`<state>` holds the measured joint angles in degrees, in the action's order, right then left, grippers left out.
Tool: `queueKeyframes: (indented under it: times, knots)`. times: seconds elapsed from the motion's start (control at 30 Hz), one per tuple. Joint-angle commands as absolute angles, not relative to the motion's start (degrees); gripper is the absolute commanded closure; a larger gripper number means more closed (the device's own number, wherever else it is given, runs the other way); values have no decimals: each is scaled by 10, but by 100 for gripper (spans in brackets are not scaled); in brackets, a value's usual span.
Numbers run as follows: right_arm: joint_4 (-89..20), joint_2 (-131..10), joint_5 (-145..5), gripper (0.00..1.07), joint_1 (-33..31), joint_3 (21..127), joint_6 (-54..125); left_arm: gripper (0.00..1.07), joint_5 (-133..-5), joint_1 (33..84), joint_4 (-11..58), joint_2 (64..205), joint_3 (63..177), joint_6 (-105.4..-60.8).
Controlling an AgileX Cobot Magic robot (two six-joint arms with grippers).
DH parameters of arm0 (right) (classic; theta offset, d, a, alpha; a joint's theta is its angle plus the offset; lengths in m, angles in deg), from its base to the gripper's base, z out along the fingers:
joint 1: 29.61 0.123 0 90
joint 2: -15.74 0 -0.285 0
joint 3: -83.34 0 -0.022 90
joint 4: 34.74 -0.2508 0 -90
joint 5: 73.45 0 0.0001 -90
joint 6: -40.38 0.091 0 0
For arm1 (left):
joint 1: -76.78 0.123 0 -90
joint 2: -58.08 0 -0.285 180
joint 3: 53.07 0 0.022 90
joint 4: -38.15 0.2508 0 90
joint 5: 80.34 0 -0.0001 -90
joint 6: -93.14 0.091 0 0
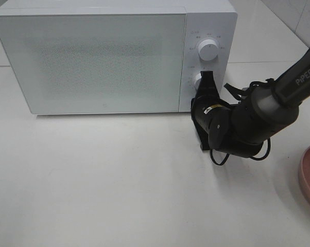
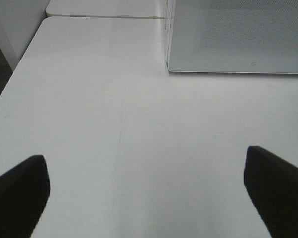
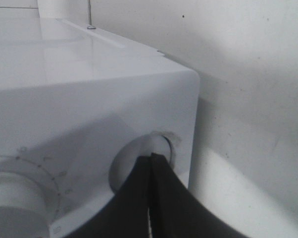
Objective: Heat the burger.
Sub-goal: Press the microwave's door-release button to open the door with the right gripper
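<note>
Boxy white microwave oven, door closed, stood on pale surface. Black right hand, pinched shut and empty, touched its lower round white dial; black left hand gaped wide, empty.

We note the right arm extends in from the right, right gripper closed, jaws pressed together, pointing far. The left gripper is spread wide, holding nothing.

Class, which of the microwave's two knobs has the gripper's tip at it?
The lower knob: the shut right gripper meets it and partly covers it. The upper knob stands uncovered, away from the gripper.
</note>
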<state>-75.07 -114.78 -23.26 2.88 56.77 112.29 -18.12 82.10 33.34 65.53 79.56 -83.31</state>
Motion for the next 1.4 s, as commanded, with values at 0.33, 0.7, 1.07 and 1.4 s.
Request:
queueKeyframes:
  times: [0.33,0.7,1.07,1.4]
  knots:
    - [-772,-1153,-159,105,24,609,1127,7,-189,821,330,646,794,-832]
    - [-761,-1174,-113,105,24,661,1145,7,-189,821,330,646,794,-832]
    - [-752,-1176,-101,105,24,666,1147,7,-189,821,330,646,794,-832]
    - [-747,-1163,-103,105,25,642,1150,7,-189,821,330,646,794,-832]
